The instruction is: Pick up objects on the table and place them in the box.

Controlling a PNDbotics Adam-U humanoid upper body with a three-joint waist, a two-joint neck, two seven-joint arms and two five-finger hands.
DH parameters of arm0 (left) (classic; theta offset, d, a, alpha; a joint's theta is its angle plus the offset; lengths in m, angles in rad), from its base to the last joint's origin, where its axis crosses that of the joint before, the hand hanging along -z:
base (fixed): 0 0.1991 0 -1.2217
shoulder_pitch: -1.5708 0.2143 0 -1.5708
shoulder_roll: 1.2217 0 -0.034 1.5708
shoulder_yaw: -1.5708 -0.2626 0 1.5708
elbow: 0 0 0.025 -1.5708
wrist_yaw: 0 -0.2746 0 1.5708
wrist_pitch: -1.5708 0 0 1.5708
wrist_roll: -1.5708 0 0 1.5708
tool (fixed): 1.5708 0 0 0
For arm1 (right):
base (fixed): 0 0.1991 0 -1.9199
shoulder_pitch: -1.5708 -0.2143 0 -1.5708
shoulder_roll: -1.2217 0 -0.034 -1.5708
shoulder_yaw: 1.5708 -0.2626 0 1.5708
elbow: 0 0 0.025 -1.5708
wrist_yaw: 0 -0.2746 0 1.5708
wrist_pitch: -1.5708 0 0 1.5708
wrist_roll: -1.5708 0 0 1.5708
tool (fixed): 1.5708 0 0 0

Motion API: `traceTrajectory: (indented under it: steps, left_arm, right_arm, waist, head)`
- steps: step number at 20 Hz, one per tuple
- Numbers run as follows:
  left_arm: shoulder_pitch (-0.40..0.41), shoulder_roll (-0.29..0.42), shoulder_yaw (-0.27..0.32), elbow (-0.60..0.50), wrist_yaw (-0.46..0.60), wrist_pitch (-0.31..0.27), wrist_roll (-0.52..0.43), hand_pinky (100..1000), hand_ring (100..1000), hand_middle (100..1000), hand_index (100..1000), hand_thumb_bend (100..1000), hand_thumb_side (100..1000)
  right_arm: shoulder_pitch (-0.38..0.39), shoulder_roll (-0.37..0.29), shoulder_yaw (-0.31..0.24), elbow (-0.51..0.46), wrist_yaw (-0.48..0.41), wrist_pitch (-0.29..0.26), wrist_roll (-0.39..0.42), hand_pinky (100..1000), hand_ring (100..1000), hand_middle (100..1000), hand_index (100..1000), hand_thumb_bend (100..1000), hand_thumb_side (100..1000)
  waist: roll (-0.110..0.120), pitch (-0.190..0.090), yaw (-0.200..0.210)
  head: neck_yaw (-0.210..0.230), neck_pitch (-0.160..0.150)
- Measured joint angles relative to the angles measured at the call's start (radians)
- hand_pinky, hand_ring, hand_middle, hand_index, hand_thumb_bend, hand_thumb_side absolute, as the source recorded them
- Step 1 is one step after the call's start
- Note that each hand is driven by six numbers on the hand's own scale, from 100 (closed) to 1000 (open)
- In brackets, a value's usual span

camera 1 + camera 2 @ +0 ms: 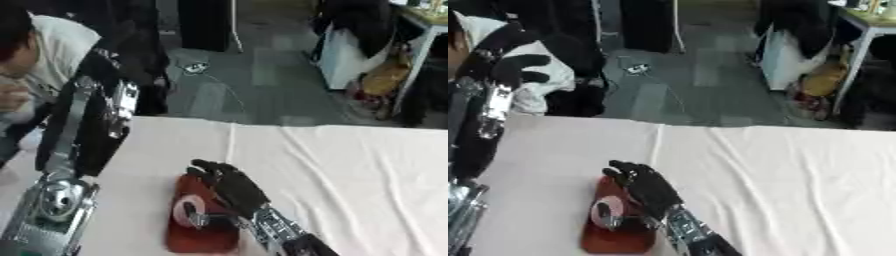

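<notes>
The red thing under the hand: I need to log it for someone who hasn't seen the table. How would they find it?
On the white-clothed table, look near the front edge, left of centre. The right hand rests over a flat dark-red object. It is the only red thing on the cloth, and a pale ring-shaped item sits on it.

Table under creased white cloth; flat red object lying near its front edge
</notes>
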Motion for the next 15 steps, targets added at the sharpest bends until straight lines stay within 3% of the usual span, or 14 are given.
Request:
traceTrajectory:
  steps: [4,5,6,8,11,15]
  left_arm:
    - [0.000,0.000,0.000,0.000,0.000,0.000,0.000,704,731,861,964,100,830]
    - [0.000,0.000,0.000,0.000,0.000,0.000,0.000,704,731,861,964,100,830]
    - [0.000,0.000,0.000,0.000,0.000,0.000,0.000,704,731,861,964,100,830]
    - [0.001,0.000,0.000,0.000,0.000,0.000,0.000,704,732,861,964,100,830]
    - [0.002,0.002,0.000,0.000,0.000,0.001,0.000,705,732,861,964,100,829]
    - [0.012,0.016,0.001,0.000,-0.003,0.005,0.004,703,730,861,964,100,829]
  right_arm:
    - [0.000,0.000,0.000,-0.004,-0.011,0.004,-0.004,770,857,935,961,196,723]
    - [0.000,-0.001,0.000,-0.011,-0.024,0.003,-0.006,758,850,936,961,113,794]
    - [0.000,-0.004,0.001,-0.025,-0.047,0.001,-0.008,752,846,933,960,187,719]
    - [0.000,-0.030,0.011,-0.081,-0.118,-0.003,-0.005,723,830,926,958,181,696]
    - [-0.003,-0.130,0.043,-0.248,-0.292,0.007,0.021,691,810,898,936,179,665]
    - [0.027,-0.327,0.078,-0.589,-0.561,0.067,0.091,677,802,874,898,169,634]
  waist:
    - [0.000,0.000,0.000]
    - [0.000,0.000,0.000]
    - [-0.001,0.000,-0.001]
    - [-0.007,-0.001,-0.004]
    - [-0.018,-0.005,-0.008]
    - [-0.023,-0.014,-0.019]
  head:
    - [0.000,0.000]
    - [0.000,-0.003]
    - [0.000,-0.010]
    - [-0.001,-0.030]
    - [-0.013,-0.072]
    - [-0.025,-0.134]
